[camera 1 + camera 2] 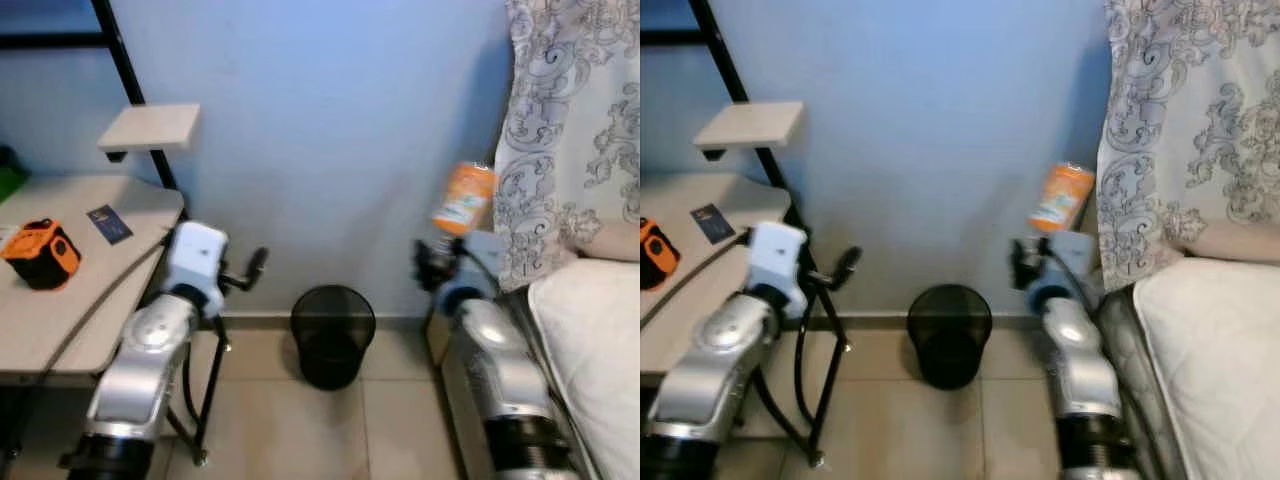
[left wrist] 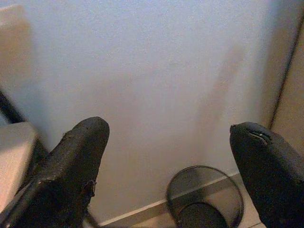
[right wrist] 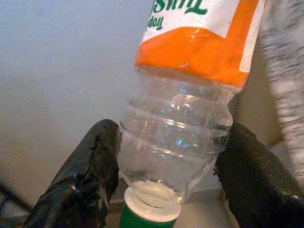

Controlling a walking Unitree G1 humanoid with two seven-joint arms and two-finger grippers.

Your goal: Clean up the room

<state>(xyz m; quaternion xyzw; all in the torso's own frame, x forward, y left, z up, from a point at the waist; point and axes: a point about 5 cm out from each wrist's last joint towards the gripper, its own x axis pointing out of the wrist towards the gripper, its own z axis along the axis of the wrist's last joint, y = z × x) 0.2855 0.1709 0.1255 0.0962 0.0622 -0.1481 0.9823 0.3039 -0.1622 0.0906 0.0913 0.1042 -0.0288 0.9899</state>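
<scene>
Nearest the robot, the right gripper [image 3: 166, 156] is clamped on an empty plastic bottle [image 3: 185, 109], its two black fingers [image 3: 85, 175] pressed against the clear ribbed shoulder just above the green cap [image 3: 142, 216]. Seen from the head, the bottle [image 1: 463, 198] is held raised at the right, in front of the blue wall [image 1: 340, 130] and just beside the patterned curtain [image 1: 575, 120]. Its long axis stands close to upright, tilted slightly towards the curtain. The cap end points down into the gripper and the base points up, so the orange label reads inverted.

The left gripper [image 1: 240, 275] is held forward at the left, next to the desk [image 1: 60, 320]; its fingers are spread wide with nothing between them.

Beyond both arms, a black mesh wastebasket [image 1: 332, 335] stands on the tiled floor [image 1: 280, 420] against the wall, between the two arms and lower than the bottle. It is well apart from the bottle, off to the robot's left of it.

Judgement: the step in hand is the carry to disposal, with the bottle secured and not yet over the bin. The next move calls for swinging the right arm inward and lowering it until the bottle is above the wastebasket's mouth, then opening the fingers. The grip sits at one end of the bottle, so a fast swing may rock it.

On the desk, an orange and black device [image 1: 40, 255] and a dark card [image 1: 108, 223] remain.
</scene>
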